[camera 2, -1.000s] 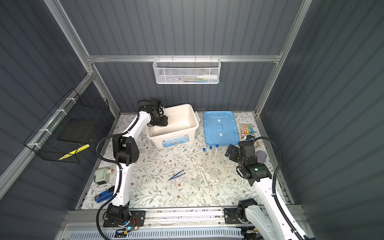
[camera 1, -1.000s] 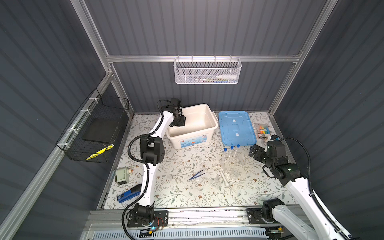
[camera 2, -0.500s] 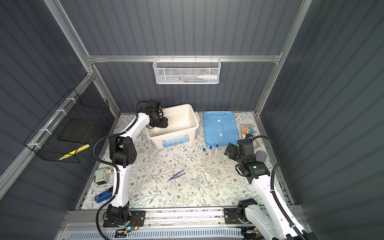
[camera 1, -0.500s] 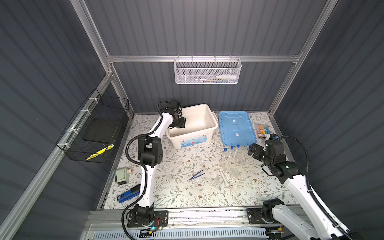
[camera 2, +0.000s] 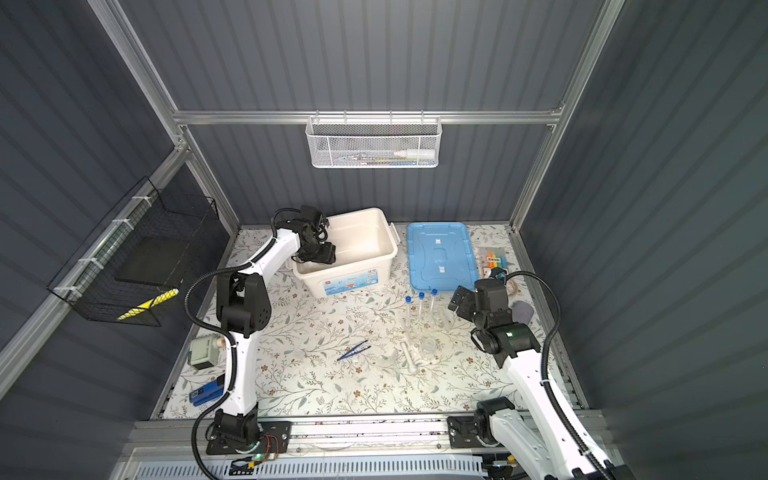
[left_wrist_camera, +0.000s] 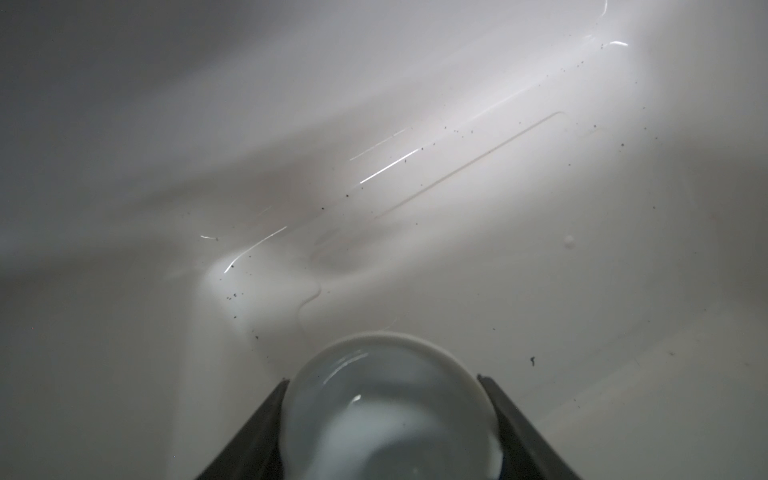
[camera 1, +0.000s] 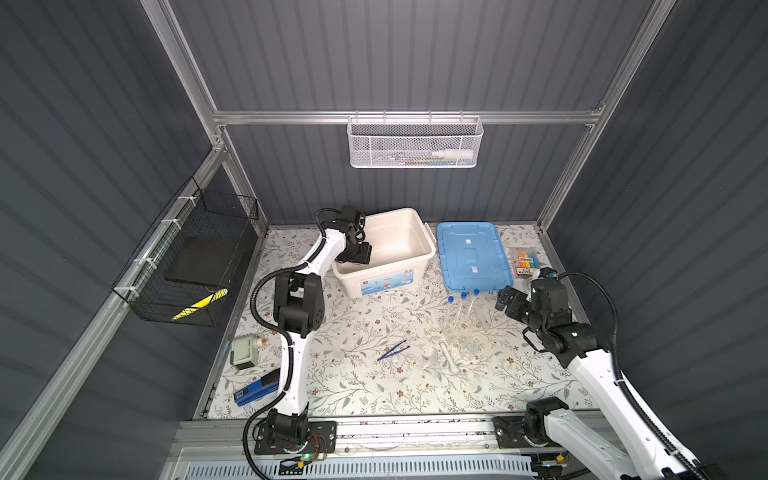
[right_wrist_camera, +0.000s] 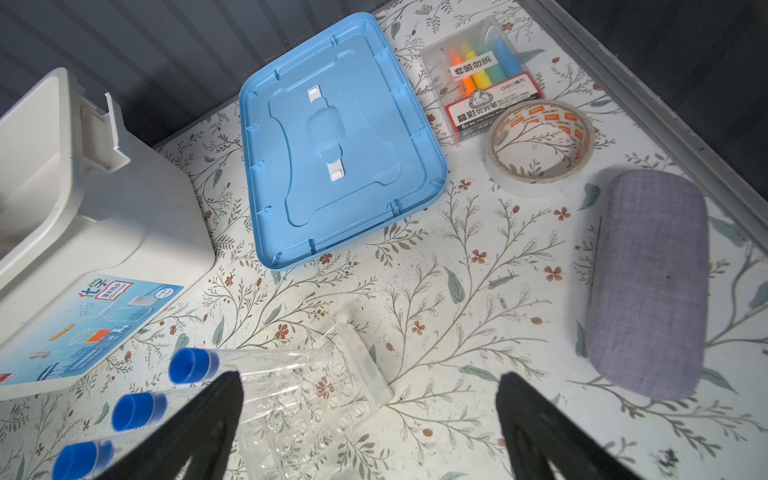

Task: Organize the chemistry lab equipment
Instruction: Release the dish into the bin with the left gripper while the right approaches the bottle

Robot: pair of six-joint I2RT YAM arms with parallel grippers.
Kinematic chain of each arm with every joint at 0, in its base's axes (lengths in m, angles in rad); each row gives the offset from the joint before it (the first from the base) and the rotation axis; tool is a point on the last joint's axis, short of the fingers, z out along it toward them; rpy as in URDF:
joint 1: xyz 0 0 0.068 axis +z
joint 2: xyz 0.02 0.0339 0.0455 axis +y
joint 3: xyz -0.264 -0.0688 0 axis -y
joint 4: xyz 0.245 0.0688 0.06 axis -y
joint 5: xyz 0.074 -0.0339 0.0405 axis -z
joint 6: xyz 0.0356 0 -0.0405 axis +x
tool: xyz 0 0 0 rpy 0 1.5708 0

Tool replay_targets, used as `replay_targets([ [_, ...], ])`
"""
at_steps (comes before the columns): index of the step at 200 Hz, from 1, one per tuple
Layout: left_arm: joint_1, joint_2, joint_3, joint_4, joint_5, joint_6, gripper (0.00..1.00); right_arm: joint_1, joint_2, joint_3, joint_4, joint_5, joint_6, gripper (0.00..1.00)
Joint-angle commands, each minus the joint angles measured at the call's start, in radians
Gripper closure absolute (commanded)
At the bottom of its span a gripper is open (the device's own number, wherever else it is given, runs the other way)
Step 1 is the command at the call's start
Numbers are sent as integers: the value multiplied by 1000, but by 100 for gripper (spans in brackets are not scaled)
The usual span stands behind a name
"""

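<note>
My left gripper (left_wrist_camera: 386, 388) reaches into the white bin (camera 1: 420, 249) and is shut on a white ceramic dish (left_wrist_camera: 386, 407), close above the bin floor. In both top views the left gripper (camera 1: 356, 252) (camera 2: 321, 252) sits at the bin's left side. The right gripper (right_wrist_camera: 370, 380) (camera 1: 508, 299) (camera 2: 459, 301) stands open and empty, hovering by the clear tube rack (right_wrist_camera: 316, 399). Three blue-capped test tubes (right_wrist_camera: 191, 365) (camera 1: 461, 308) (camera 2: 420, 309) stand in the rack. Dark blue tweezers (camera 1: 392, 350) (camera 2: 352, 350), a white pestle (camera 1: 449, 360) and small clear glassware (camera 1: 468, 347) lie mid-table.
A blue lid (camera 1: 471, 257) lies right of the bin. The marker pack (right_wrist_camera: 482, 75), a tape roll (right_wrist_camera: 540, 145) and a grey case (right_wrist_camera: 648, 282) lie along the right edge. A timer (camera 1: 244, 351) and a blue object (camera 1: 255, 389) lie at front left.
The right gripper has barely moved. The left gripper stays in the bin with the dish, its arm shifting only a little.
</note>
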Motion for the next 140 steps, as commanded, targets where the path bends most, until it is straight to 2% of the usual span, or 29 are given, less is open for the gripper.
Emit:
replay_targets([
  [1,6,26,51,-51,2,20,50,-3,-12,29,-5,1,6,3],
  [97,7,92,103,-89,5,11,44,-3,-37,46,-64,8,0,3],
  [140,7,84,98,-95,27,12,34,-3,-55,47,-91,24,8,3],
])
